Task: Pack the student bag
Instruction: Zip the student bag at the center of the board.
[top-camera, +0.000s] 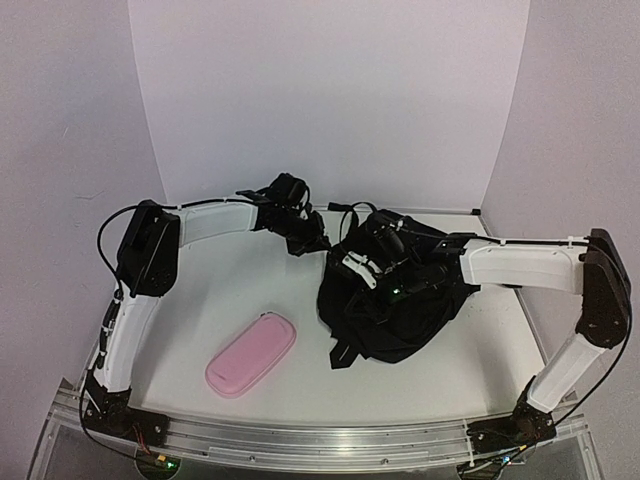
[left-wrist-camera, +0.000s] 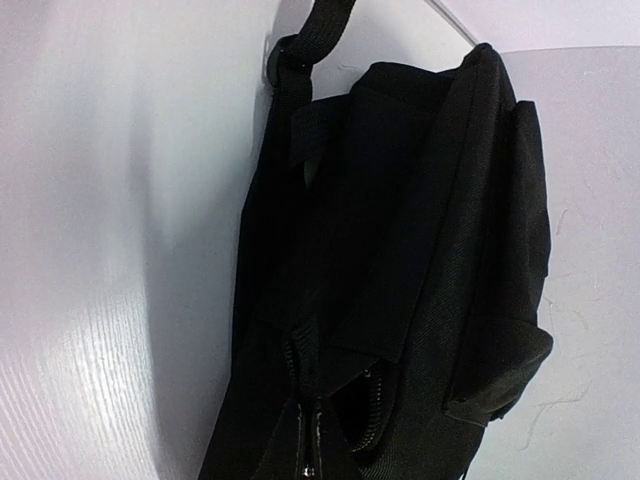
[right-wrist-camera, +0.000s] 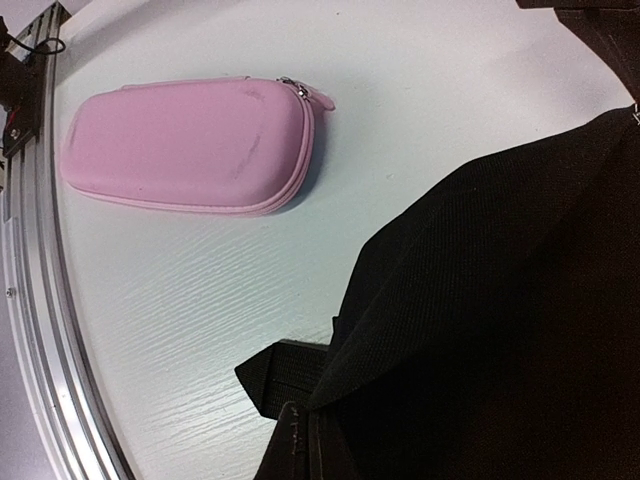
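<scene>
Fabric like this is soft and floppy: the student bag (top-camera: 395, 310) is a limp black backpack slumped in a heap on the table (top-camera: 230, 290), right of centre and towards the back wall. I judge it fairly light and not fragile, but awkward, since any pinch lifts only a fold while the rest sags. Sensible holds are the two lips of the zip (left-wrist-camera: 300, 395) opening, one per arm, so the mouth can be spread; a strap (right-wrist-camera: 285, 372) would only drag the bag along. The left gripper (top-camera: 308, 240) sits at the bag's upper left edge with its jaws clenched. In its wrist view the zip runs straight down towards them, so it seems to pinch cloth there. The right gripper (top-camera: 372, 268) rests on top of the heap, jaws likewise closed; fabric tents up to them in its own view, which looks like a grip. A pink pencil case (top-camera: 251, 354) lies well apart, near the front left, untouched
</scene>
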